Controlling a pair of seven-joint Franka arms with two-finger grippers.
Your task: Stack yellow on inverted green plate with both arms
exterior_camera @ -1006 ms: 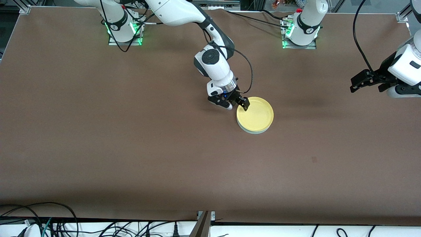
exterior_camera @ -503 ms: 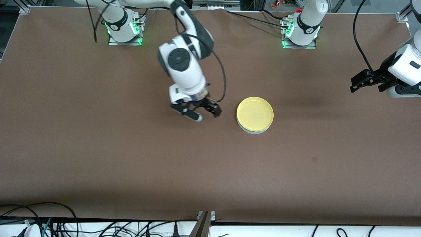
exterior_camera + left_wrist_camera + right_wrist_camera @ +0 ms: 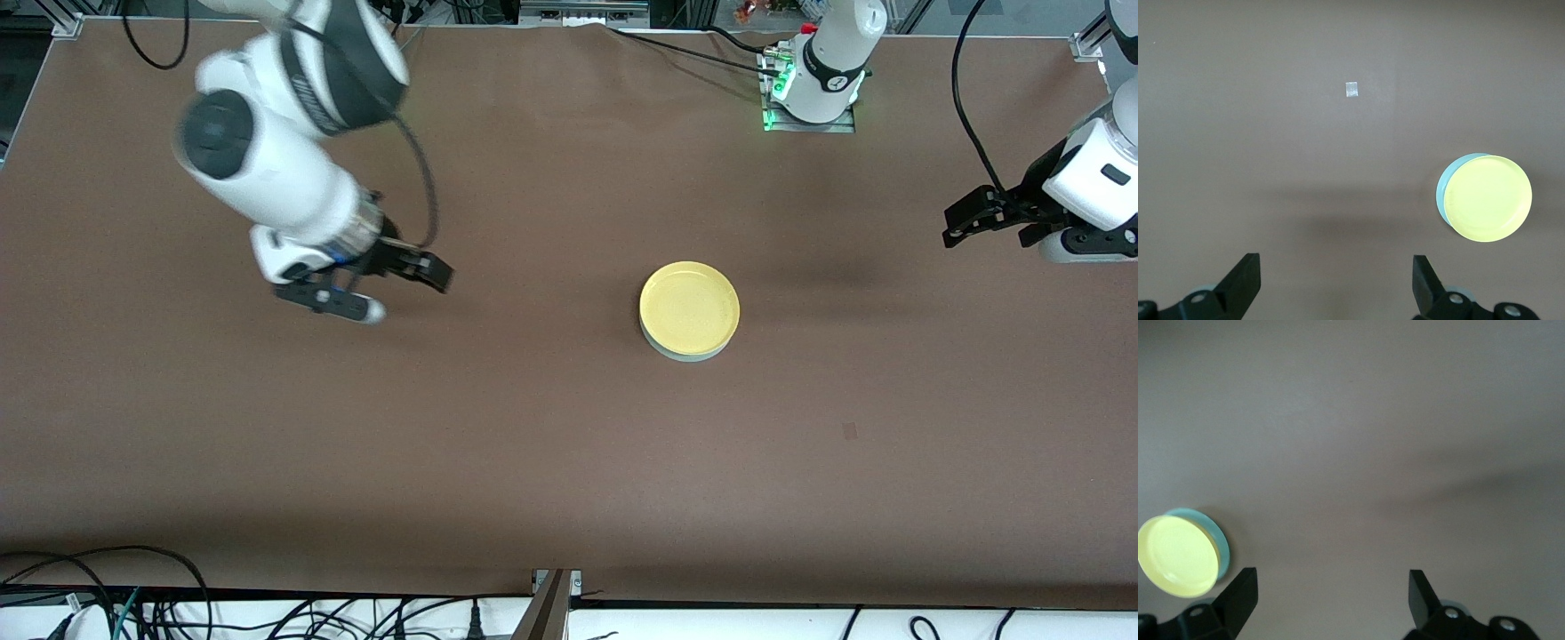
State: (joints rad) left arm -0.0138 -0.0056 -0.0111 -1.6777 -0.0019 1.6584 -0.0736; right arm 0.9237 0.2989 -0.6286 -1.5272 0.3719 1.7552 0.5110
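Note:
The yellow plate (image 3: pixel 690 305) lies rim-up on the inverted green plate (image 3: pixel 683 355), of which only a pale edge shows, near the table's middle. My right gripper (image 3: pixel 391 289) is open and empty, up over bare table toward the right arm's end, well apart from the stack. My left gripper (image 3: pixel 987 229) is open and empty, waiting over the left arm's end of the table. The left wrist view shows the yellow plate (image 3: pixel 1488 198), the green plate's edge (image 3: pixel 1442 193) and the open gripper (image 3: pixel 1336 280). The right wrist view shows the yellow plate (image 3: pixel 1177 555), the green plate's edge (image 3: pixel 1213 527) and the open gripper (image 3: pixel 1331 597).
A small square mark (image 3: pixel 849 431) lies on the brown table nearer the front camera than the stack; it also shows in the left wrist view (image 3: pixel 1352 89). Cables (image 3: pixel 133 596) run along the table's front edge. The left arm's base (image 3: pixel 813 80) stands at the back.
My right gripper has left the yellow plate's rim and swung away toward the right arm's end of the table. The stack has stayed put. The left arm has barely moved.

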